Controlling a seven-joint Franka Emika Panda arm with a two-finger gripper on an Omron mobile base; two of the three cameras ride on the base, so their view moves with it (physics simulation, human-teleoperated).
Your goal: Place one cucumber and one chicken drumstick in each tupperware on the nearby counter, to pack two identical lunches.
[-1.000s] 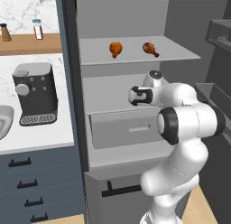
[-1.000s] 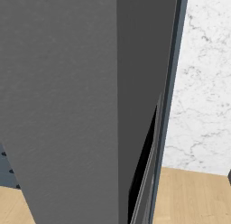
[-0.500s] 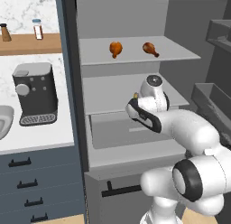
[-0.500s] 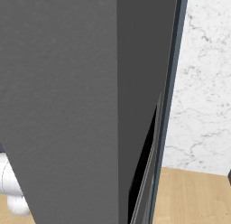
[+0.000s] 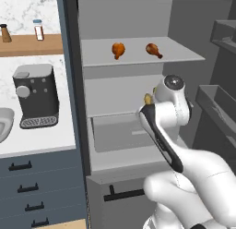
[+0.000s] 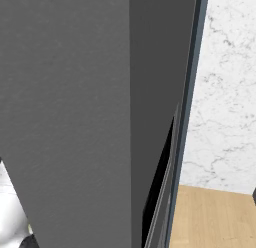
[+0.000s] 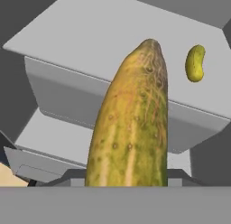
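Grey and standing open, the fridge [image 5: 138, 80] is the landmark here. On its upper shelf [image 5: 138, 55] lie two chicken drumsticks, one [image 5: 118, 50] toward the left and the other [image 5: 154, 49] just right of it, apart from each other. Below that shelf, the white arm reaches into the fridge's middle level, above a pale drawer [image 5: 120, 133].

In the hand view the claw [image 7: 128, 173] is pinching a large yellow-green cucumber [image 7: 133, 123], which rises lengthwise from between the finger tips. Its tip also peeks out beside the wrist in the left base view. A second, smaller-looking cucumber [image 7: 195, 63] lies on the grey fridge shelf [image 7: 113, 33] beyond it, to the right of the held one.

Left of the fridge, the white worktop [image 5: 41, 140] carries a dark coffee machine [image 5: 37, 96]. Above it, a wooden wall shelf [image 5: 30, 44] holds two small bottles [image 5: 38, 29].
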